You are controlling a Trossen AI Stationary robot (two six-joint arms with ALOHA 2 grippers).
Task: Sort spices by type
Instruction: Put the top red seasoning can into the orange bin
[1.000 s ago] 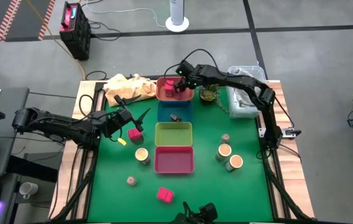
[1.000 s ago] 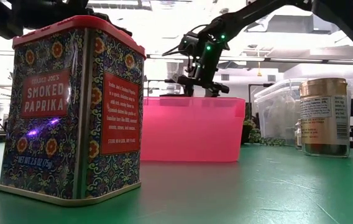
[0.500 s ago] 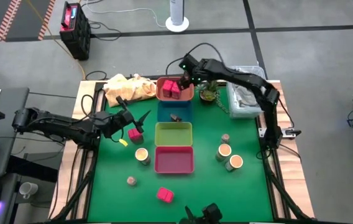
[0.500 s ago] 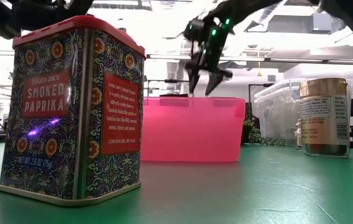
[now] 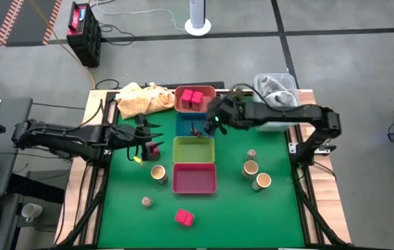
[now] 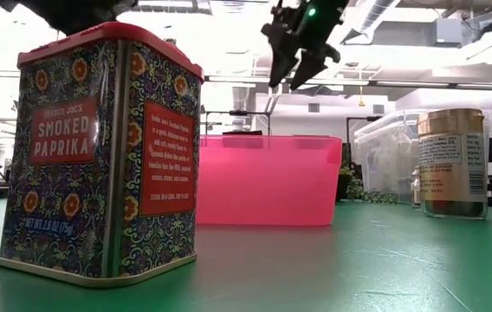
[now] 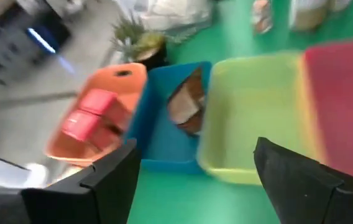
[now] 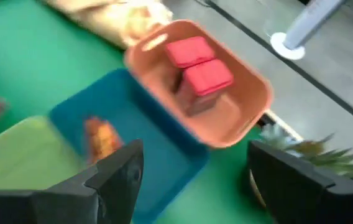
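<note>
Paprika tin [image 6: 99, 156] — glossy printed metal; pink tray [image 6: 268, 179] — translucent plastic.

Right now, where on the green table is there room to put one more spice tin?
Bare green mat lies right of the front red tin, below the tan jars. More lies between the small round jar and the left edge. The middle is crowded: four trays, orange to pink, in a line.
</note>
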